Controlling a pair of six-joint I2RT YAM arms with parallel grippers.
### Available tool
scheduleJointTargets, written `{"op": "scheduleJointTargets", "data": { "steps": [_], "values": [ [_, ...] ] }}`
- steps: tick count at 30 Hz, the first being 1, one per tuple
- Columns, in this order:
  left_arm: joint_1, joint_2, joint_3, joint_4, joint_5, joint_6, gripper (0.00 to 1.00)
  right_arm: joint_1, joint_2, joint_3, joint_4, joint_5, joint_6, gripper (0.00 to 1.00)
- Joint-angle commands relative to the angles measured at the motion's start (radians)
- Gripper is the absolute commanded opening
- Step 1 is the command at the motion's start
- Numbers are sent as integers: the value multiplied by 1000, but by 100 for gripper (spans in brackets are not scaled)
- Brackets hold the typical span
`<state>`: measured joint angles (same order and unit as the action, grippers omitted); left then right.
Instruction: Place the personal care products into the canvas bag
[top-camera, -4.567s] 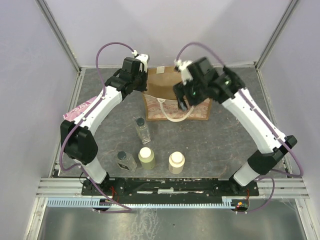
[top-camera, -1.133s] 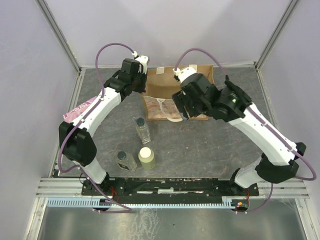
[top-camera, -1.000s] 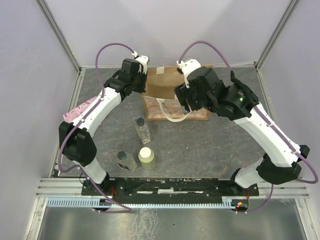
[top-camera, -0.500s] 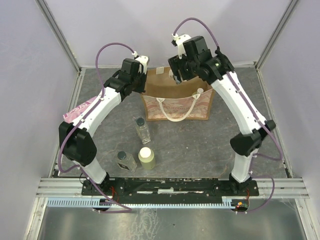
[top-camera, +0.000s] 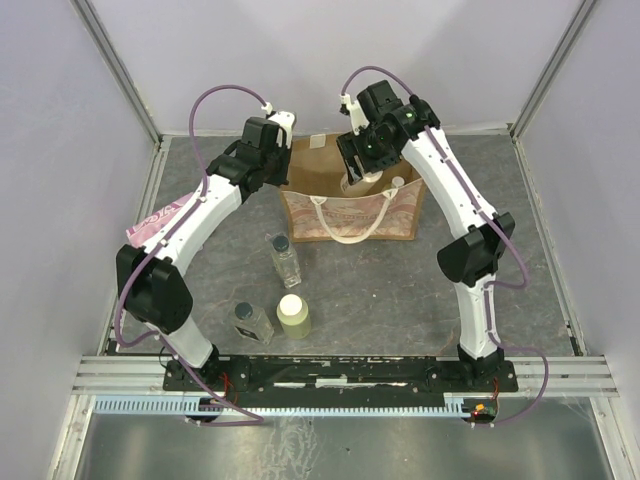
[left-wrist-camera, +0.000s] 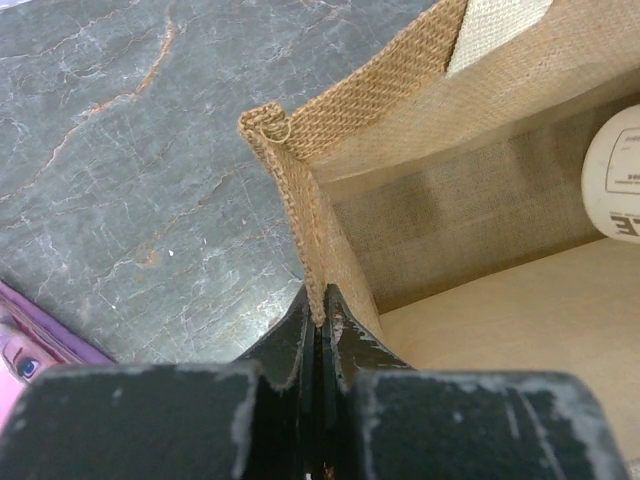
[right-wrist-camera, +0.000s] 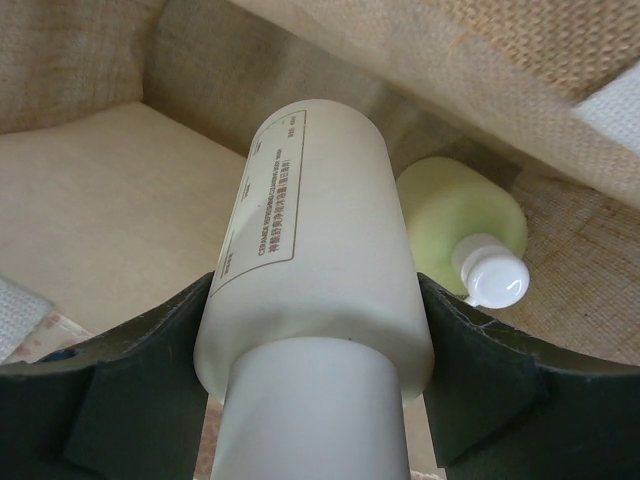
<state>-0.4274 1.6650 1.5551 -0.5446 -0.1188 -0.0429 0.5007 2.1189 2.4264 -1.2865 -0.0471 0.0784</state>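
The canvas bag (top-camera: 350, 215) stands open at the far middle of the table. My left gripper (top-camera: 284, 172) is shut on the bag's left rim (left-wrist-camera: 300, 200), pinched between the fingers (left-wrist-camera: 318, 325). My right gripper (top-camera: 360, 172) is over the bag's mouth, shut on a pale bottle with a cream top (right-wrist-camera: 315, 290), pointing down inside the bag. A pale yellow pump bottle (right-wrist-camera: 465, 220) lies on the bag's floor. On the table in front stand a pale yellow bottle (top-camera: 293, 315) and two clear black-capped bottles (top-camera: 285, 260), (top-camera: 250, 321).
A flat pink packet (top-camera: 155, 220) lies at the left by the wall, under my left arm; it also shows in the left wrist view (left-wrist-camera: 30, 340). The bag's cream rope handle (top-camera: 345, 235) hangs over its front. Walls close the cell on three sides.
A pale bottle is gone from the table's front and is now in my right gripper, which has swung up and lowered it into the bag's mouth. The left arm has not moved.
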Motion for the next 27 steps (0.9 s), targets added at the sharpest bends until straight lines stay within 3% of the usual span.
{"op": "scheduleJointTargets", "data": {
  "steps": [1,15,27],
  "values": [
    [7,-61,15,30,-47,23,3,-12,-5,83,-2,-26,-4,0],
    [7,-59,4,25,-44,32,3,-19,73,-49,-20,37,-27,0],
    [6,-51,3,26,-51,29,3,-20,145,-59,-48,106,-76,0]
  ]
}}
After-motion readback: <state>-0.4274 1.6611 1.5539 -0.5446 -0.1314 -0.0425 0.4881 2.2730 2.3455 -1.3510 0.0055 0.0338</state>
